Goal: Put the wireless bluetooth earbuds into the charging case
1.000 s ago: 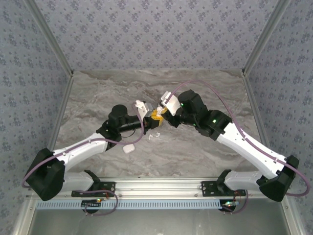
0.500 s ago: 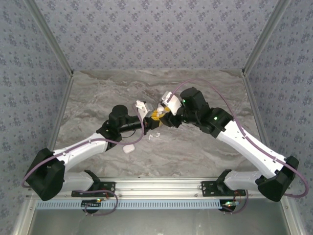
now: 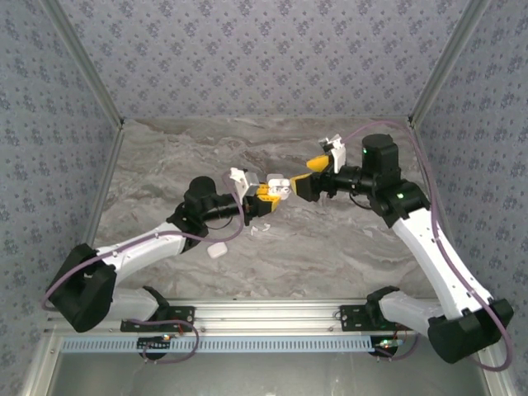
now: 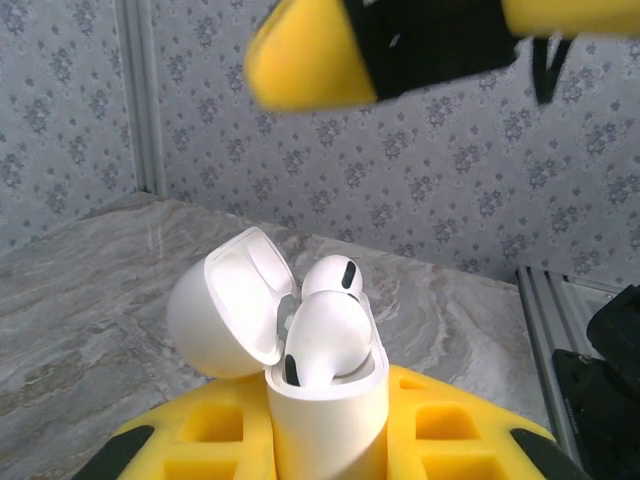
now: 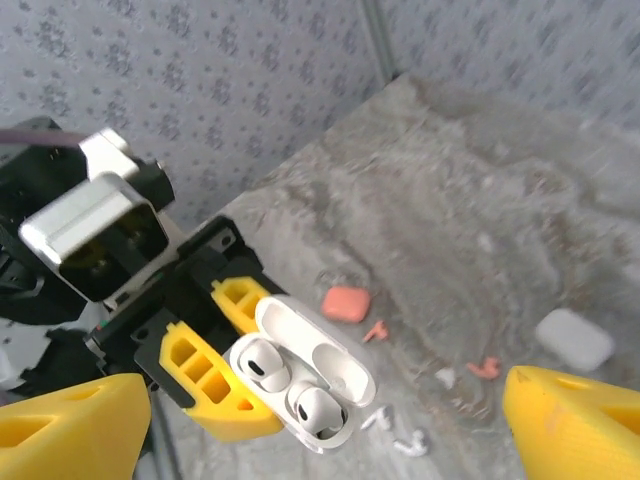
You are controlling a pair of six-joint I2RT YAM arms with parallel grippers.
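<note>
The table [image 3: 346, 247] is gray stone with swirls, and the walls [image 3: 247, 49] around it have a small flower print. The charging case [image 4: 325, 410] is white and stands upright, with its lid [image 4: 225, 315] tipped open to one side. The left gripper [image 3: 266, 193] is squeezed tight on the lower part of the charging case, with a yellow finger [image 4: 165, 445] on each side of it, and holds it up over the table. Two white earbuds [image 4: 325, 340] sit in the charging case, side by side, and their round heads stick up out of the top. The right gripper [image 3: 307, 175] is just beside the charging case, on the side away from the left arm. It has let go: its two yellow fingers [image 5: 70, 430] stand wide apart with nothing between them, and they do not touch the charging case. Other little things lie on the table around the charging case. A salmon case [image 5: 346, 303] lies near it, with two orange earbuds [image 5: 375, 330] a bit farther out. A few loose white earbuds [image 5: 412, 443] lie close by the charging case. A closed white case [image 5: 573, 338] lies well apart from it.
</note>
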